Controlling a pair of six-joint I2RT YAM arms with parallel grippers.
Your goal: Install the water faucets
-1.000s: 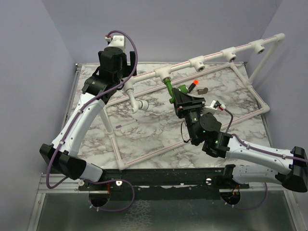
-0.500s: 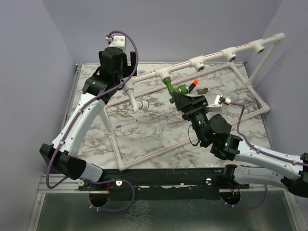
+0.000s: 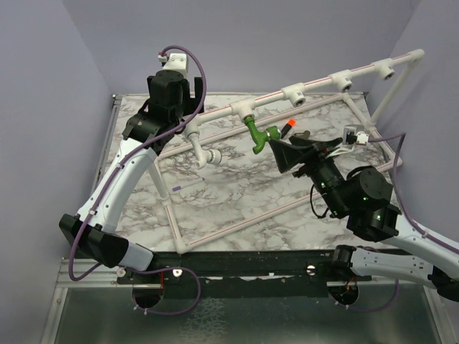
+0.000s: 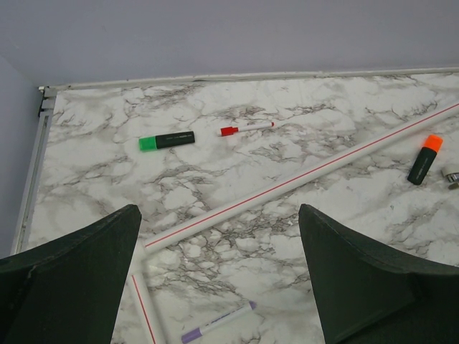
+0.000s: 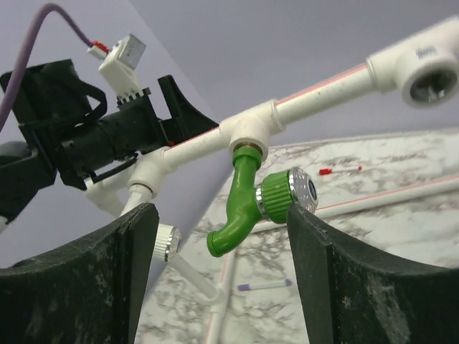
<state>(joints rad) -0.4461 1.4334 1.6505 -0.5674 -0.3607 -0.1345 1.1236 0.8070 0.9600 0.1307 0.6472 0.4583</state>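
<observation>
While my right gripper holds its two black wedge fingers apart, the single green water faucet hangs just beyond them. It sits centred in the gap, gripped by neither. It is glossy plastic with a bent spout and a ribbed knob with a silver face, its stem seated in a white tee socket on the raised pipe. I count three further sockets, round-mouthed. My left gripper is spread wide with nothing between its jaws. Past its tips lie four pens on veined marble.
</observation>
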